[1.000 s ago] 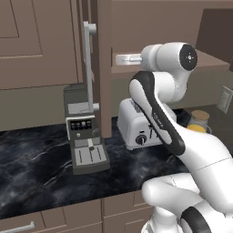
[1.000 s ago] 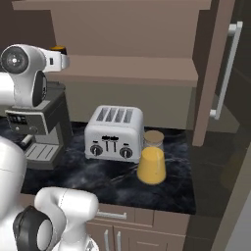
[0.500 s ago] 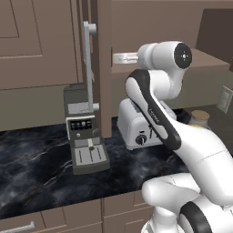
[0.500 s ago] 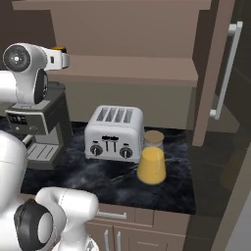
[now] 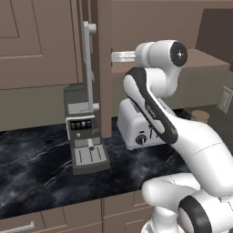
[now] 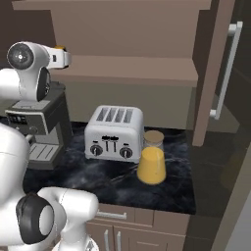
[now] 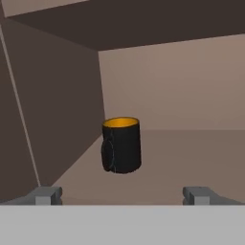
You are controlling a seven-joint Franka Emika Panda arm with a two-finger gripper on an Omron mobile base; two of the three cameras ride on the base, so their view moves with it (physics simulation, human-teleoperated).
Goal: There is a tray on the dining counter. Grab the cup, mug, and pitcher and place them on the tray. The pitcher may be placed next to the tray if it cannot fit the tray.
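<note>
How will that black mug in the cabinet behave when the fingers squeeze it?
The mug looks rigid, so it likely won't flex. Its smooth round wall may slip or turn between the fingers. Standing upright on a flat base, it probably resists tipping, though its side handle could snag.

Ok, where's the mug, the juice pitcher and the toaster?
mug [image 7: 122,146], hand view, on its black side.
pitcher [image 6: 151,165], right base view, on the orange juice.
toaster [image 6: 113,135], right base view, on its front face above the knobs.

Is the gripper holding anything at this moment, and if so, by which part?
Nothing is held. The gripper is open, and the mug stands on the cabinet shelf ahead of the fingertips, untouched.
</note>
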